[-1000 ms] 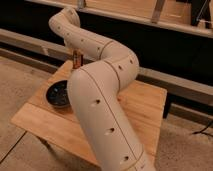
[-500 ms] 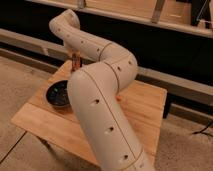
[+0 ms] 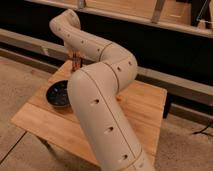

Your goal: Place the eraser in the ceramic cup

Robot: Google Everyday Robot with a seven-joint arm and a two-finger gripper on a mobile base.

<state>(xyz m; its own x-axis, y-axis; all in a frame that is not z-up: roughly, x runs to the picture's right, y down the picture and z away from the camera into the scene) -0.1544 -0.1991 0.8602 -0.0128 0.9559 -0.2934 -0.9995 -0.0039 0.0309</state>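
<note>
The arm [image 3: 102,107] filled the foreground, bending back over the bench [image 3: 142,107]. A dark bowl [image 3: 58,93] sat at the bench's left. Behind it the pincer [image 3: 75,63] hung over the far-left edge; its opening and any load couldn't be made out. Cup and eraser were hidden.

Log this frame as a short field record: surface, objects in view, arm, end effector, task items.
surface: wooden table
objects: dark bowl at the table's left side
arm: white arm crosses the middle of the view, hiding much of the table
end effector: hangs over the table's far left edge, behind the bowl
task items: eraser and ceramic cup not visible
</note>
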